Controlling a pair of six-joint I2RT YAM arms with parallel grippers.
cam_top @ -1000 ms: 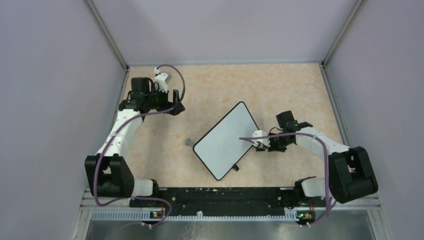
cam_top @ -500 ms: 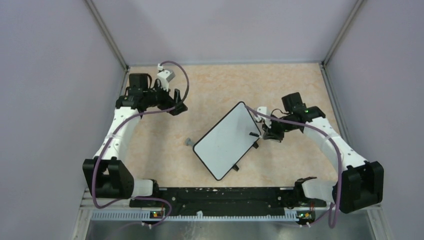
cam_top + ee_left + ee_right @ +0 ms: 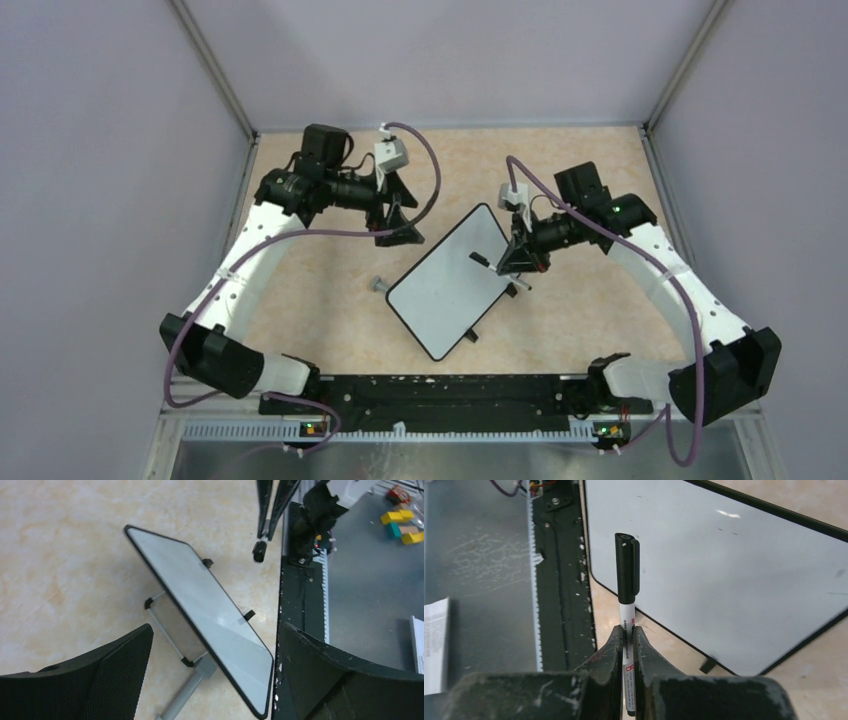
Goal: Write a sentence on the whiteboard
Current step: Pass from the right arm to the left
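The whiteboard (image 3: 445, 285) sits skewed at the middle of the worktop (image 3: 330, 300). Over its right edge, the right claw (image 3: 626, 636) pinches a capped marker (image 3: 627, 575). The left claw (image 3: 398, 214) hangs spread wide, just beyond the board's upper-left edge.

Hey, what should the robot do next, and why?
Probably bring the open left tool to the cap and pull it off: the right tool grips the marker capped, and the whiteboard looks blank.

Whiteboard (image 3: 445, 285) on table (image 3: 320, 300), left claw (image 3: 400, 215) behind-left of it, right claw (image 3: 516, 264) with marker (image 3: 627, 575) at its right edge
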